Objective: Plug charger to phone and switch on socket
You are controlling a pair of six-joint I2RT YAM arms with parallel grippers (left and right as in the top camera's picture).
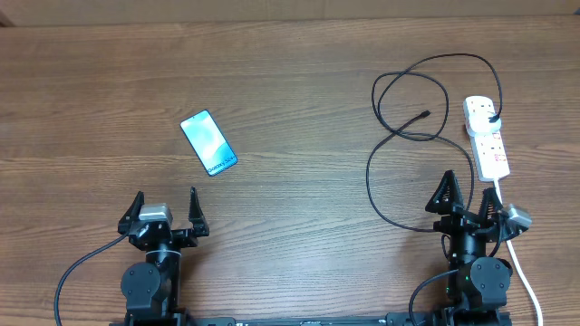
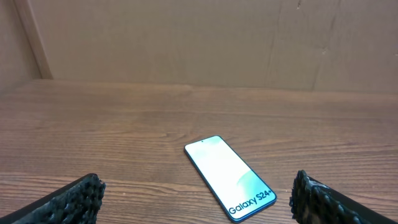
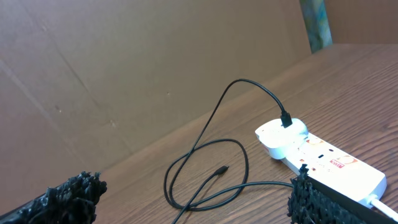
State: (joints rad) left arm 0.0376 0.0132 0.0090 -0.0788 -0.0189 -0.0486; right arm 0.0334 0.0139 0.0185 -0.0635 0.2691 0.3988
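Phone at left and socket at right, with both pincers spread wide and empty.

The phone [image 1: 208, 142] is laid flat, screen up, on the wooden table [image 1: 290, 81] left of centre, just beyond the left gripper [image 1: 166, 206]. The socket [image 1: 487, 136] is placed at the right, just beyond the right gripper [image 1: 469, 195]. The white plug of the charger [image 1: 412, 137] is seated in the socket's far end. The cable is looped left of the strip, and its small connector is left free, well apart from the phone.
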